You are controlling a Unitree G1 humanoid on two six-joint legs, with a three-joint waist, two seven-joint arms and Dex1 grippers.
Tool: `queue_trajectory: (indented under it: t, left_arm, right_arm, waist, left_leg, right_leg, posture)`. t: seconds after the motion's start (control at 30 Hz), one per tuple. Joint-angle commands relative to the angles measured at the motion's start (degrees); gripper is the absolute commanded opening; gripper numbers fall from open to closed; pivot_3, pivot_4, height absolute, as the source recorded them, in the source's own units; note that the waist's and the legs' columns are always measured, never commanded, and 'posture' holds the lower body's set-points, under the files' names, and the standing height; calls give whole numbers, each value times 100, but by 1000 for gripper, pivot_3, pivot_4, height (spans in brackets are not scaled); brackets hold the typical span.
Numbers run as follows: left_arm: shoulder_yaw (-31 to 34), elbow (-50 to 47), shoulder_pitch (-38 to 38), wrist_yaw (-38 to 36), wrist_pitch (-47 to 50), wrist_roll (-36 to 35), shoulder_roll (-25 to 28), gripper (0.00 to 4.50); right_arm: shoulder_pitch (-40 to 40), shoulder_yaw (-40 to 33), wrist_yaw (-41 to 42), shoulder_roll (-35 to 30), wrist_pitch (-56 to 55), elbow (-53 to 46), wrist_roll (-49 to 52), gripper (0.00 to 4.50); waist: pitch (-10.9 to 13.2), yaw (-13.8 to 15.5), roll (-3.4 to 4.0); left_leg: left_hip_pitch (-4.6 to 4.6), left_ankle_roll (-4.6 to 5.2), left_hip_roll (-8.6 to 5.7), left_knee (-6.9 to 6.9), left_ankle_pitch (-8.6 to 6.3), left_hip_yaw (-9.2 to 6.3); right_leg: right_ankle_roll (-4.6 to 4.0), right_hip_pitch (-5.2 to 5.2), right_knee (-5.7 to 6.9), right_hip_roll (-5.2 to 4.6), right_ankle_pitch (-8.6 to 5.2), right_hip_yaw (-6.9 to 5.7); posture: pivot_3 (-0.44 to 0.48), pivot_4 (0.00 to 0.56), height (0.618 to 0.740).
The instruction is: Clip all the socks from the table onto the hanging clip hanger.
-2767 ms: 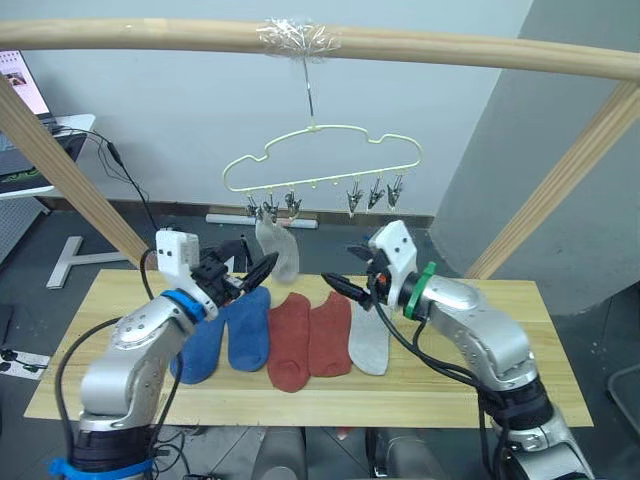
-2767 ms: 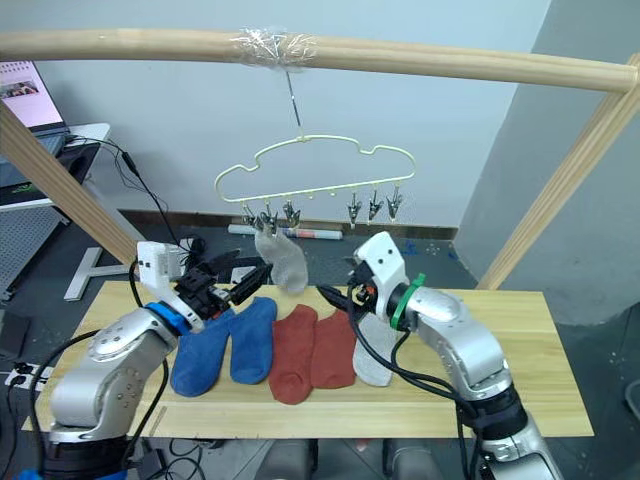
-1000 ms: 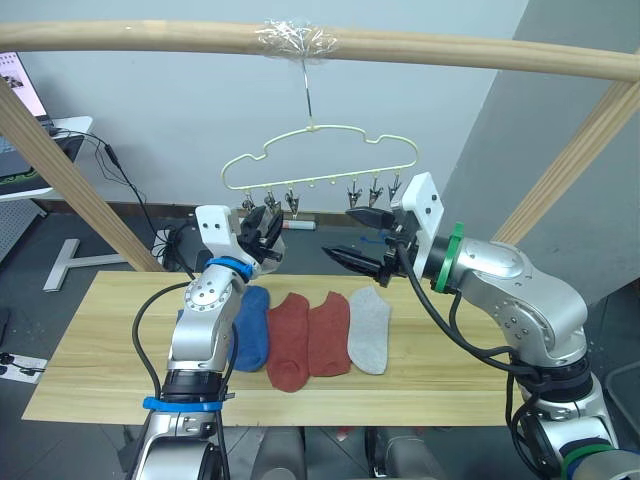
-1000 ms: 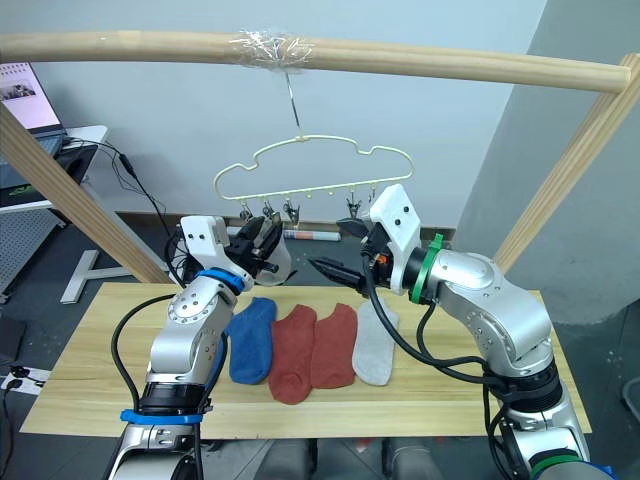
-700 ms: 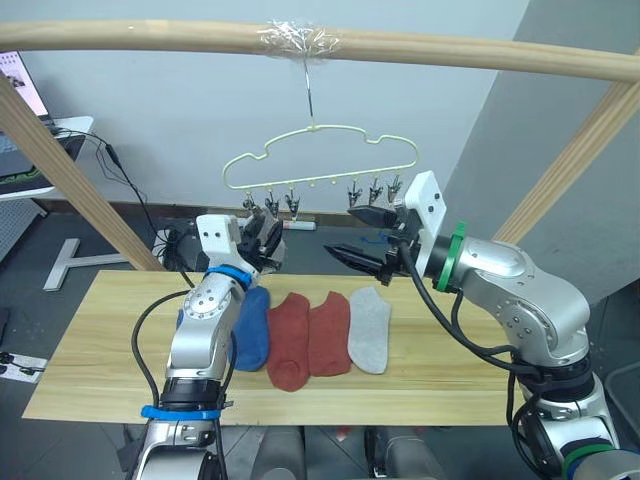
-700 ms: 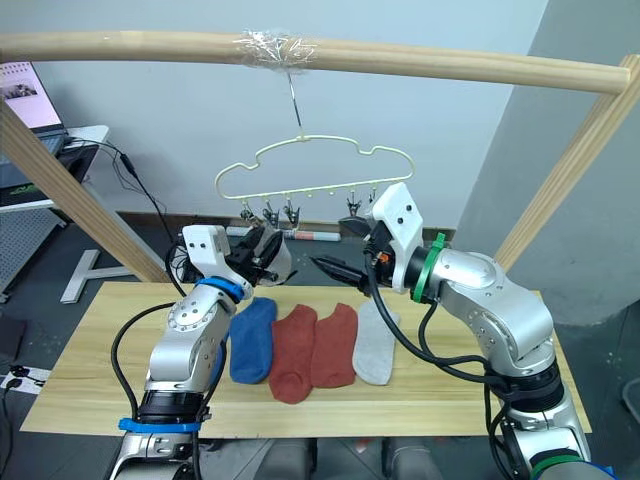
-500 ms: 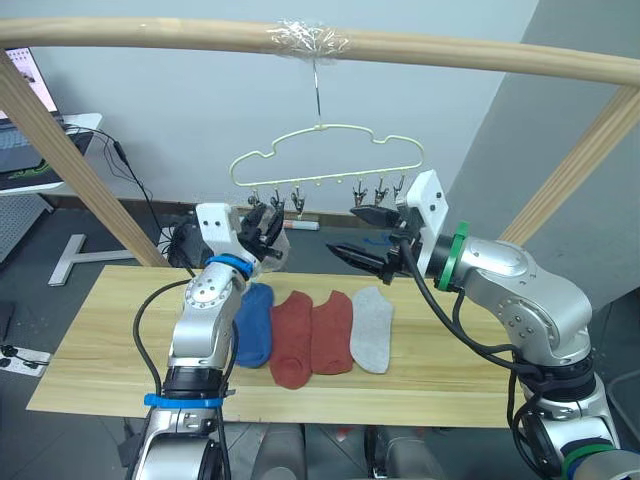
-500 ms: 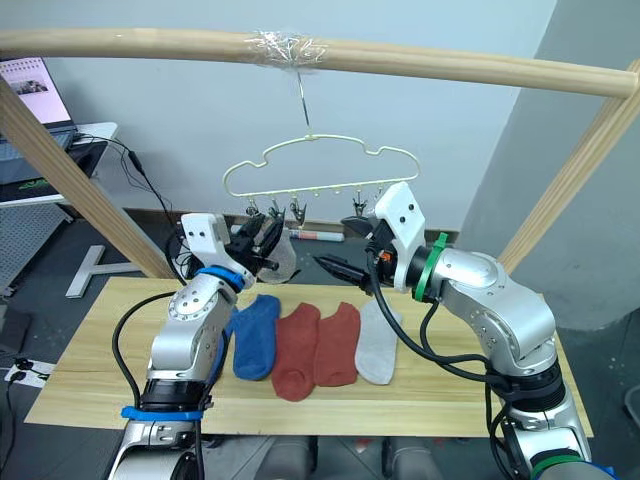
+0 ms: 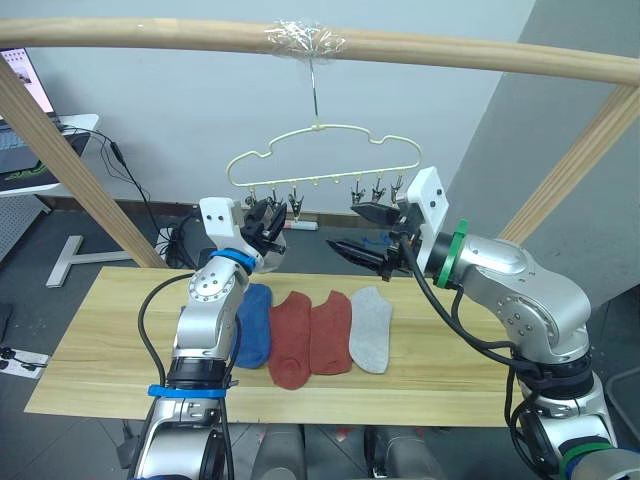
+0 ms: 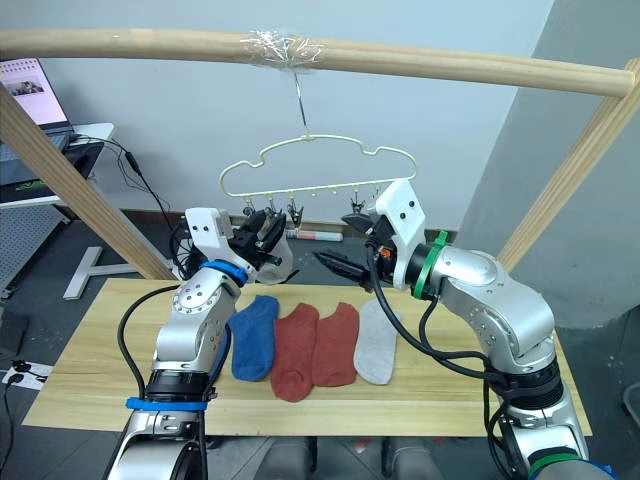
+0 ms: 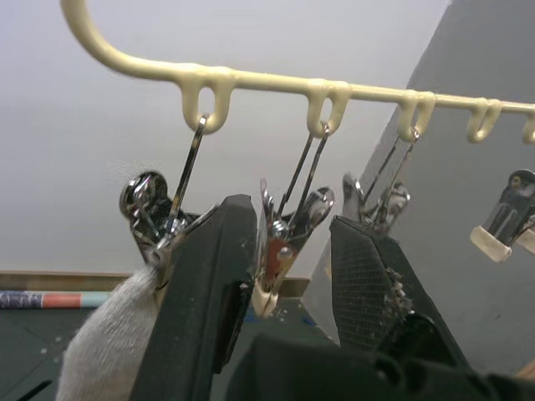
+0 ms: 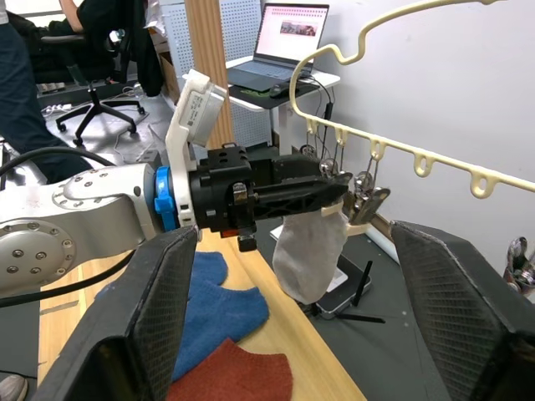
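Observation:
The pale yellow-green clip hanger (image 9: 320, 160) hangs by its hook from the wooden pole. One light grey sock (image 9: 276, 246) hangs from a clip at its left end. My left gripper (image 9: 268, 216) is raised to that end, open, its fingers (image 11: 209, 284) on either side of the neighbouring clip (image 11: 273, 266). My right gripper (image 9: 355, 229) hovers open just right of the hanging sock and holds nothing. On the table (image 9: 100, 340) lie two blue socks (image 9: 255, 325), two rust-red socks (image 9: 292, 338) and a light grey sock (image 9: 370, 328), side by side.
A thick wooden pole frame (image 9: 150, 35) spans overhead, with slanted legs at both table ends. Several bare clips (image 9: 380, 190) hang along the hanger's right half. A laptop (image 9: 20, 110) on a side stand is at the far left. Bare tabletop lies either side of the socks.
My right arm has risen towards the hanger. Over the last second my left gripper has crept up to the left clips; the right gripper has barely moved. The camera shifted slightly.

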Motion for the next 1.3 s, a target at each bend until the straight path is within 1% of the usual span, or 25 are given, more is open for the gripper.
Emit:
queue_trajectory:
  t: [0.03,0.37,0.87,0.97,1.07,1.13,1.2,1.3]
  left_arm:
    - [53,-19,-170,-2,-217,74,48,1735]
    - [20,232,-317,48,-412,151,-47,1735]
    - [-6,322,-340,60,-490,179,-142,1735]
    - [44,335,-363,79,-451,100,-192,1191]
    - [65,337,-380,79,-403,52,-220,514]
    - [86,343,-391,85,-384,37,-230,217]
    - [122,366,-410,97,-350,10,-232,35]
    - [167,368,-424,77,-252,-37,-195,6]
  right_arm:
    - [-89,-159,7,-27,-32,-146,131,3843]
    - [-109,-184,-24,-30,-7,-150,155,3843]
    - [-131,-195,-28,-90,-21,-122,157,3843]
    - [-129,-205,-48,-86,-5,-129,166,3843]
    - [-115,-219,-55,-89,-4,-128,169,3843]
    - [-106,-218,-55,-92,-6,-128,166,3843]
    - [-69,-215,-62,-94,-22,-116,148,3843]
    - [293,-56,-240,-60,-138,-26,-112,3843]
  waist:
    - [0,2,0]
    - [0,2,0]
    - [0,1,0]
    - [0,1,0]
    - [0,0,0]
    - [0,0,0]
    - [0,0,0]
    - [0,1,0]
  left_leg:
    - [0,0,0,0,0,0]
    - [0,1,0,1,1,-2]
    - [1,1,0,1,1,-2]
    - [1,1,0,1,1,-3]
    - [1,2,0,2,1,-3]
    - [2,2,0,2,1,-3]
    - [3,2,0,2,1,-4]
    - [5,2,0,2,1,-6]
  right_leg:
    - [0,0,0,0,0,-1]
    - [0,1,1,0,0,-2]
    - [0,4,1,0,0,-3]
    - [0,4,1,0,0,-3]
    - [0,5,1,0,0,-3]
    - [0,7,1,0,0,-3]
    - [0,8,1,0,0,-4]
    - [0,12,0,0,0,-6]
  posture:
    - [186,151,740]
    - [181,154,740]
    - [177,155,740]
    - [177,155,740]
    - [174,158,740]
    - [174,158,740]
    - [175,161,740]
    - [179,161,740]
